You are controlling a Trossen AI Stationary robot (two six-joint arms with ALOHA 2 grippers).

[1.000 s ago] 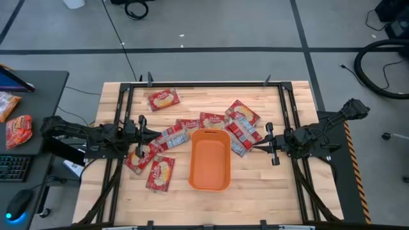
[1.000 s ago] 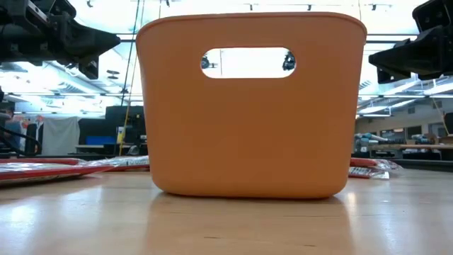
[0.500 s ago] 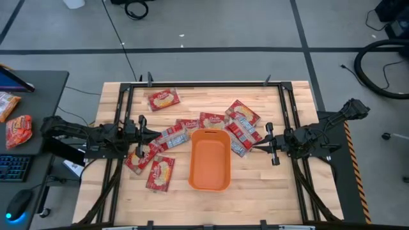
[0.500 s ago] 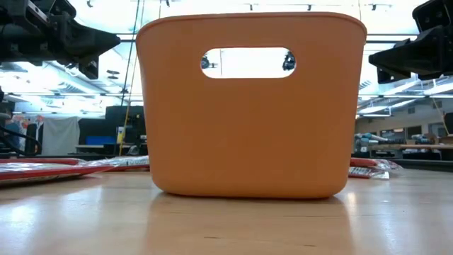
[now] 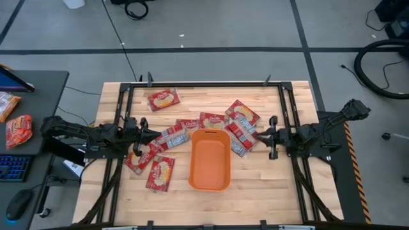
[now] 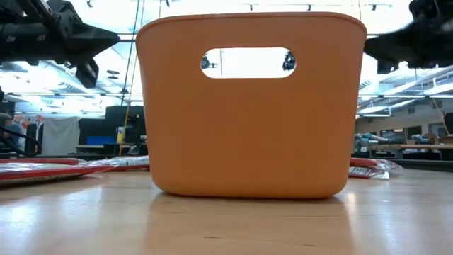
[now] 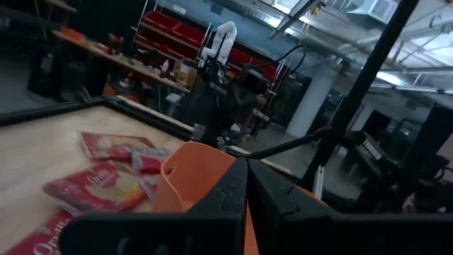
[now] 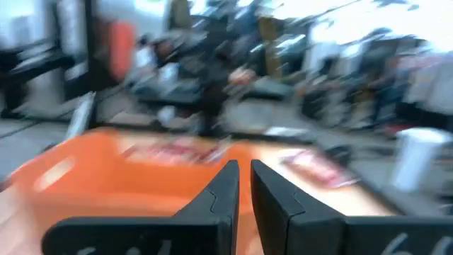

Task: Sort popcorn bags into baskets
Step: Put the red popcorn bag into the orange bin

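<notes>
Popcorn bags point(image 5: 228, 125) lie scattered on the tabletop point(image 5: 255, 179) around the orange basket point(image 5: 209, 160), none inside. The left pincer point(image 5: 155, 134), fingers together, hovers over packets beside it; the right pincer point(image 5: 255, 136) is nearly together, empty. Best opened wide first, then lowered onto one packet's edge.

Even overhead light falls on the table point(image 5: 268, 185), with soft, short shadows. Bright ceiling lights wash out the room behind the basket point(image 6: 251, 134) in the low view. The right wrist view is smeared by motion blur; the left wrist view is dim.
</notes>
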